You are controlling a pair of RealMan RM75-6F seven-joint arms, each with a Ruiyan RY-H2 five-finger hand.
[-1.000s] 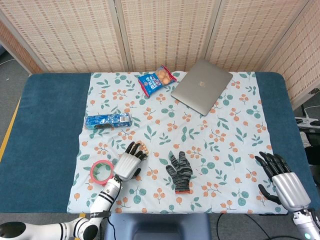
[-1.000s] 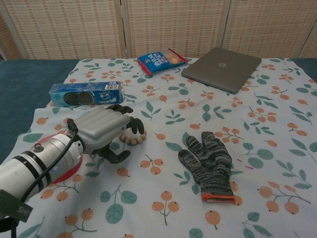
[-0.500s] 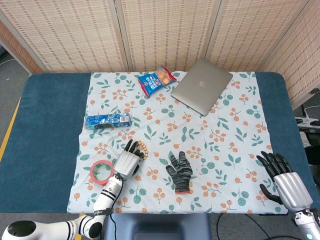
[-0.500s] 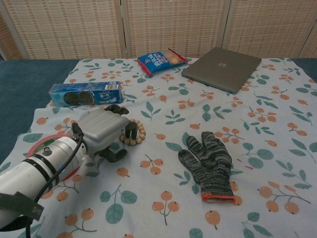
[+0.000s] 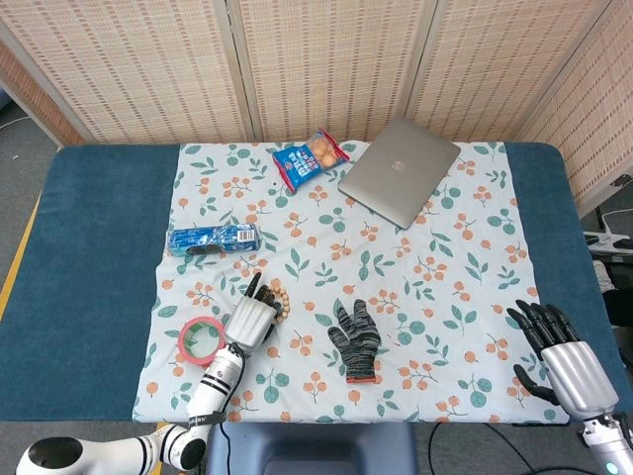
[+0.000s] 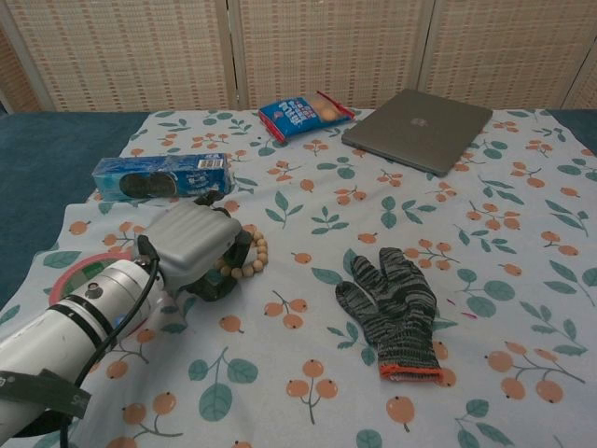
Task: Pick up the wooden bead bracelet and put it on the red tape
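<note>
The wooden bead bracelet (image 5: 281, 298) lies on the floral cloth, its beads (image 6: 252, 260) showing at the right side of my left hand (image 5: 251, 319). That hand (image 6: 191, 245) has its fingers curled down around the bracelet and grips it at cloth level. The red tape (image 5: 202, 338) is a flat ring just left of the hand, partly hidden behind the forearm in the chest view (image 6: 82, 280). My right hand (image 5: 563, 354) rests far off at the table's near right corner, fingers apart and holding nothing; only the head view shows it.
A grey knit glove (image 5: 354, 339) (image 6: 392, 303) lies right of the bracelet. A blue cookie pack (image 5: 213, 238) (image 6: 160, 175) sits behind the left hand. Further back are a snack bag (image 5: 311, 158) and a closed laptop (image 5: 399, 170).
My left hand's fingers have curled in around the bracelet, and the hand has drawn slightly back toward the tape. The right hand has barely moved.
</note>
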